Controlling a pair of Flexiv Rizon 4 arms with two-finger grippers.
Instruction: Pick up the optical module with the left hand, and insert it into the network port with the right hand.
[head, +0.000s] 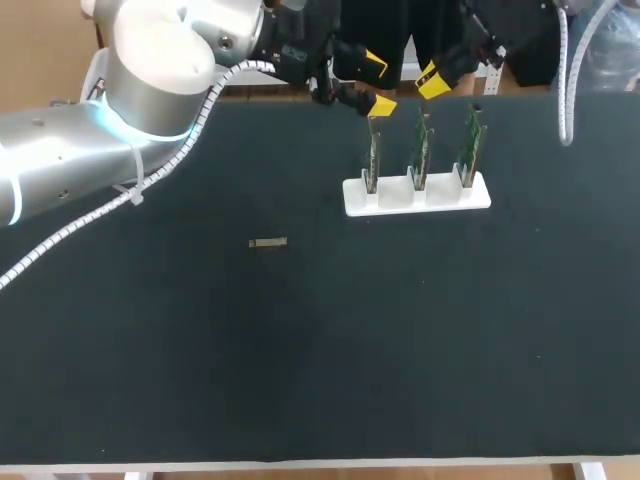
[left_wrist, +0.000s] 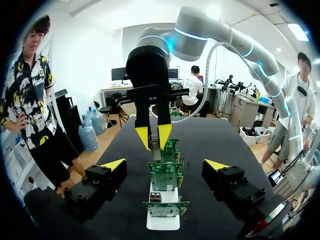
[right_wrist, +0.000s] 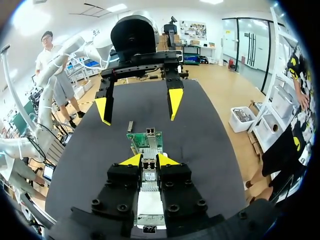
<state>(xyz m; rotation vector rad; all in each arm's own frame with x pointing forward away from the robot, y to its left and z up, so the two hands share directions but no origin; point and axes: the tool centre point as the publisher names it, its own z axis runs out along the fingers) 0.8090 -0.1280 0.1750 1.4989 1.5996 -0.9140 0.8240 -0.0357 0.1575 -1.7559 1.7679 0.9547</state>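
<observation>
Three green network boards (head: 421, 150) stand upright in a white holder (head: 470, 196) at the back of the black table. My right gripper (head: 432, 80) hangs above the row, shut on a small silver optical module (right_wrist: 148, 175) that points down at the boards (right_wrist: 147, 142). In the left wrist view that gripper (left_wrist: 154, 136) and its module (left_wrist: 155, 145) sit over the row's far end. My left gripper (head: 379, 84) is open and empty by the row's left end, with its fingers (left_wrist: 112, 165) straddling the line of boards (left_wrist: 165, 175). A second module (head: 268, 242) lies flat on the table, left of the holder.
The black mat (head: 400, 350) stretches wide in front of the holder. My left arm's silver body (head: 150, 70) and white cable loom cross the back left corner. A white cable (head: 566, 90) hangs at the back right.
</observation>
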